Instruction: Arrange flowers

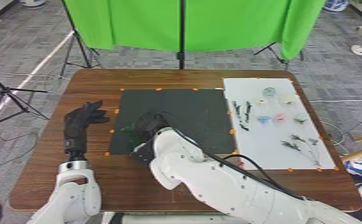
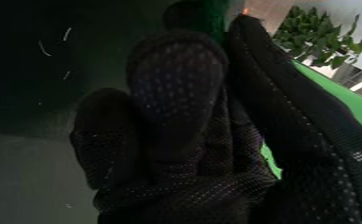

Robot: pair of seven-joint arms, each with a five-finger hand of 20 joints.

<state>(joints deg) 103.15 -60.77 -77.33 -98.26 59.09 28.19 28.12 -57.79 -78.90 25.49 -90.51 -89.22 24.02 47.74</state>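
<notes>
In the head view, the flowers [image 1: 279, 118] lie at the surface's [image 1: 191, 79] two o'clock; the left hand [image 1: 78, 122], at ten, has relaxed, empty fingers. The right hand's [image 1: 149, 121] hold: cannot tell. The right wrist view adds a leafy plant [image 2: 309, 31] beyond it.

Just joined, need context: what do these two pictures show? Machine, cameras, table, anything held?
It's a robot with two white arms at a wooden table. The head view looks forward and down; the right wrist view looks along its own black glove.

On the table: a black mat and, right of it, a white board bearing small flowers, including pink and blue, plus green stems.

The left robot hand is left of the mat, open, apparently empty. The right robot hand is at the mat, beside something green; I can't tell whether it holds that.
</notes>
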